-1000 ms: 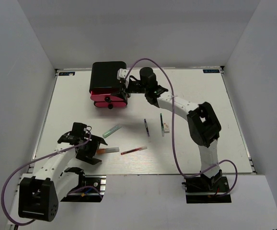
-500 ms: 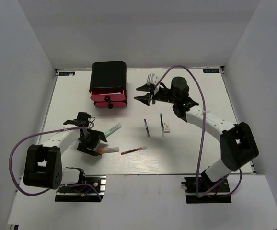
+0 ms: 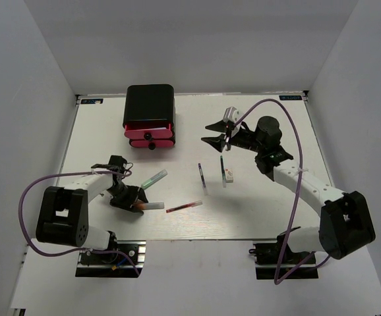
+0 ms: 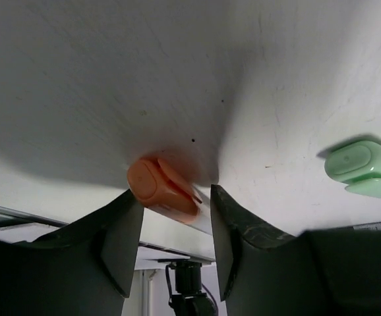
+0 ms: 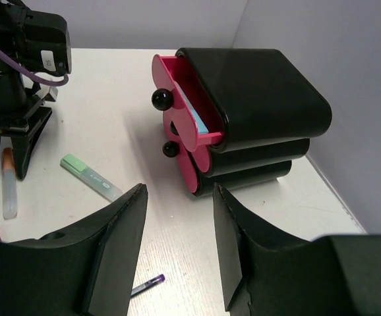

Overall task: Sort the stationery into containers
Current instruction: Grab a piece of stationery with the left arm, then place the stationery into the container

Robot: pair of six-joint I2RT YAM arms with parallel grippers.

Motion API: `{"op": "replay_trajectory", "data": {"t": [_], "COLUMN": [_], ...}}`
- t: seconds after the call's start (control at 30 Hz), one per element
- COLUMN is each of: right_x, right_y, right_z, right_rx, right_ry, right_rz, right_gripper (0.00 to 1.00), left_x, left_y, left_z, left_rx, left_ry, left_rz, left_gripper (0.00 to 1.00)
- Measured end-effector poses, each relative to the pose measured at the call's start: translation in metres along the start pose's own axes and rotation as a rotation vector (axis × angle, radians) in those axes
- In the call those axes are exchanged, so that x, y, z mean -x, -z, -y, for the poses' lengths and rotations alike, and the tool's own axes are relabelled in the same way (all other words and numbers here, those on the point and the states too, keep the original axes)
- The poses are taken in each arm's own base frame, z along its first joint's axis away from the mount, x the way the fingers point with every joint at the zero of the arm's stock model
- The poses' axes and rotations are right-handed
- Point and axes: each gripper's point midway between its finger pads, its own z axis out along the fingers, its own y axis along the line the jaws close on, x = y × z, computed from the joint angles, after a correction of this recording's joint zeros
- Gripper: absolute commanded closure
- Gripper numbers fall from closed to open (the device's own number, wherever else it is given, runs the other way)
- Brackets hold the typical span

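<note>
The orange marker (image 4: 154,187) lies on the desk (image 4: 78,79) between the left hand's (image 4: 175,194) parted fingers (image 4: 121,237); the right hand (image 5: 178,189) gapes, empty.

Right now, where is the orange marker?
Top view: front-left of the table, the orange marker lies between the fingers of the left gripper, the green marker just beyond.

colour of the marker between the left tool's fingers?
Orange marker; clearest in the left wrist view.
</note>
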Motion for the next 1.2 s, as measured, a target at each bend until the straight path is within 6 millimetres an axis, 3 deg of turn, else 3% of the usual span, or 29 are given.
{"op": "replay_trajectory", "data": {"t": [0.1, 0.13, 0.23, 0.33, 0.4, 0.57, 0.67, 0.77, 1.0, 1.2], "right_x": [0.001, 0.0, -0.004, -0.007, -0.006, -0.007, -0.013, -0.016, -0.015, -0.02], "right_y": [0.007, 0.01, 0.016, 0.022, 0.025, 0.031, 0.034, 0.035, 0.042, 0.048], "right_z": [-0.001, -0.001, -0.004, -0.006, -0.005, -0.003, -0.004, -0.005, -0.003, -0.006], "right_rx": [-0.012, -0.017, -0.026, -0.036, -0.043, -0.063, -0.07, -0.074, -0.094, -0.1], "right_ry": [-0.008, -0.014, -0.027, -0.031, -0.029, -0.027, -0.036, -0.041, -0.031, -0.035], "right_rz": [0.003, 0.001, -0.006, -0.012, -0.012, -0.015, -0.026, -0.033, -0.032, -0.039], "right_gripper": [0.5, 0.5, 0.5, 0.5, 0.5, 0.5, 0.5, 0.5, 0.5, 0.5], "left_x": [-0.002, -0.003, -0.004, -0.002, -0.002, -0.006, -0.009, -0.008, 0.001, 0.006], "left_y": [-0.001, -0.001, 0.002, 0.014, 0.038, 0.121, 0.159, 0.176, 0.193, 0.215], "left_z": [0.001, 0.002, 0.005, 0.018, 0.04, 0.109, 0.139, 0.16, 0.22, 0.245], "left_rx": [-0.003, -0.006, -0.018, -0.055, -0.139, -0.397, -0.51, -0.573, -0.645, -0.718], "left_ry": [0.005, 0.005, 0.005, -0.007, -0.025, -0.073, -0.072, -0.045, 0.018, 0.041], "left_rz": [-0.013, -0.018, -0.028, -0.004, 0.02, 0.075, 0.092, 0.091, 0.069, 0.08], "left_gripper": [0.64, 0.77, 0.91, 0.97, 0.99, 0.99, 0.99, 0.99, 1.0, 1.0]}}
